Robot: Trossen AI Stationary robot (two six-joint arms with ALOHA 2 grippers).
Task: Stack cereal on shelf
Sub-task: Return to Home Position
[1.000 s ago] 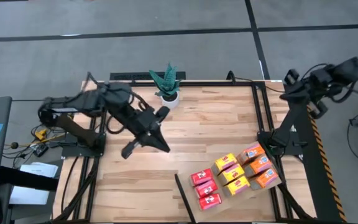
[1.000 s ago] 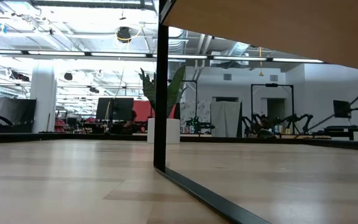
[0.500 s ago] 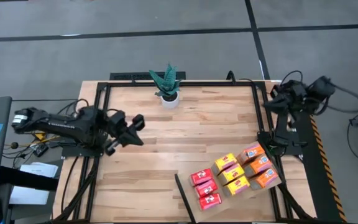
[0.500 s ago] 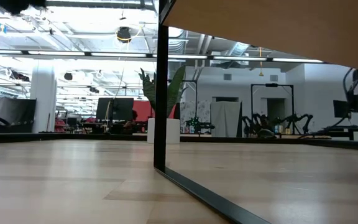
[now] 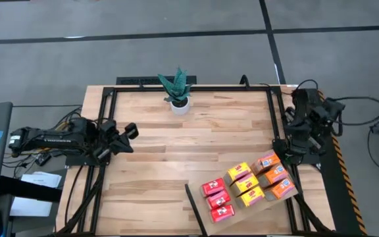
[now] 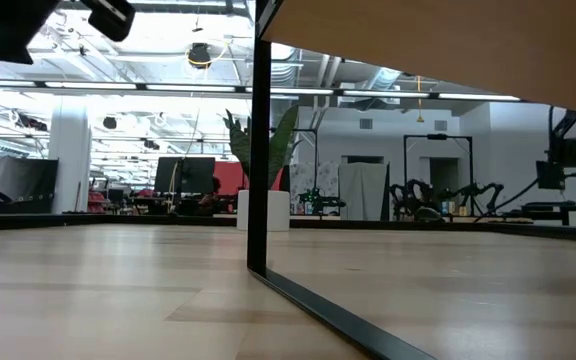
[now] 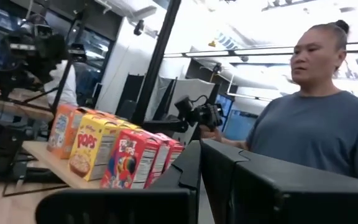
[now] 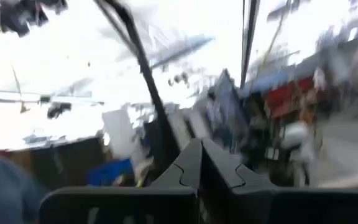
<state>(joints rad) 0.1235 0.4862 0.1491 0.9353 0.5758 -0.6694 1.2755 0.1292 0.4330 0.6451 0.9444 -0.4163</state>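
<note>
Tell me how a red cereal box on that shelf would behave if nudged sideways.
The red cereal box stands upright, tall and narrow, so it would probably tip. It looks like thin cardboard, likely light and easily dented.

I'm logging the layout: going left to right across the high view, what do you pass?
Dark left robot arm, green potted plant, red cardboard cereal boxes, yellow cereal boxes, orange cereal boxes, dark right robot arm.
</note>
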